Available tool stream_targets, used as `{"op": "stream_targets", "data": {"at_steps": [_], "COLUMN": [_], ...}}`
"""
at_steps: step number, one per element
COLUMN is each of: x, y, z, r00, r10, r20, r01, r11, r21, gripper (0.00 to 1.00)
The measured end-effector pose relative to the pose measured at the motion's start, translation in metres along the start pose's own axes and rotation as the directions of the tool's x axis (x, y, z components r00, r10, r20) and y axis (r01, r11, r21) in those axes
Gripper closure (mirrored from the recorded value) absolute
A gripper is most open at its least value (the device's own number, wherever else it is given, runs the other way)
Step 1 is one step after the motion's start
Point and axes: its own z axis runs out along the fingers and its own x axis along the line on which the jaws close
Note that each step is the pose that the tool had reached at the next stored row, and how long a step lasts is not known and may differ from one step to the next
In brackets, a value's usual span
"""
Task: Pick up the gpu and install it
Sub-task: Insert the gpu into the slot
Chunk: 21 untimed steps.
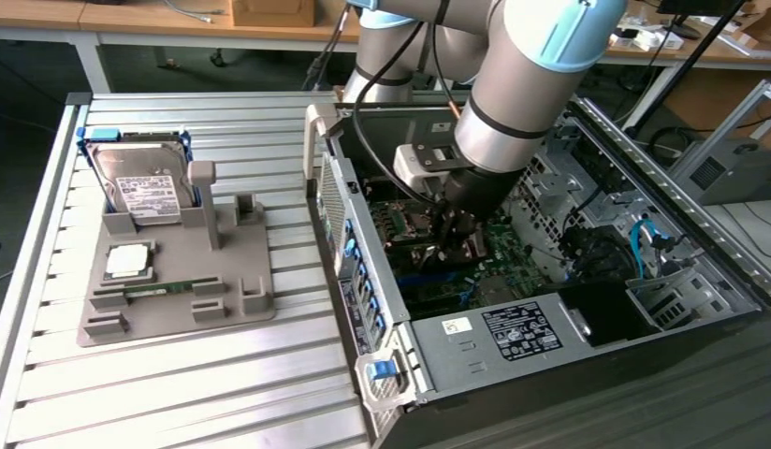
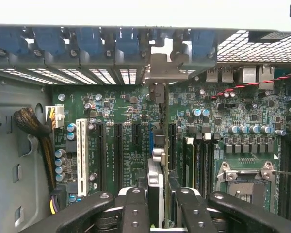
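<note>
Wrist view: my gripper has its fingers clamped on the gpu, a thin dark expansion card seen edge-on, with a silvery metal bracket at its far end. Pickup is done. The card sits over the green motherboard, lined up along the black slots, with the bracket end at the rear slot openings of the open black computer case. Seated or not, I cannot tell. I judge the install unfinished, since I hold the card.

Exterior view: a slatted aluminium table, with the case on the exterior view's right. Left of it is a grey plastic fixture tray carrying a silver boxy hard drive, a square silver processor chip and a narrow green memory stick. The room has wooden workbenches behind, with cables and a cardboard box.
</note>
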Motion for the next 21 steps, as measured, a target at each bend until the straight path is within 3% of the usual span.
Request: {"op": "stream_targets", "data": {"at_steps": [1,2,3,4,21], "x": [0.0,0.0,0.0,0.0,0.0008], "y": [0.0001,0.0001,0.0,0.0,0.004], "z": [0.0,0.0002,0.0003,0.0003,0.0015], "r00": [1.0,1.0,1.0,1.0,1.0], "r10": [0.0,-0.001,-0.002,-0.002,-0.002], "r20": [0.0001,0.0005,0.0005,0.0006,0.0007], "r01": [0.0,0.001,0.002,0.002,0.002], "r11": [1.0,0.9997,0.9994,0.9991,0.9991], "r21": [0.0084,0.0239,0.0352,0.0426,0.0433], "gripper": [0.73,0.73,0.73,0.73,0.73]}}
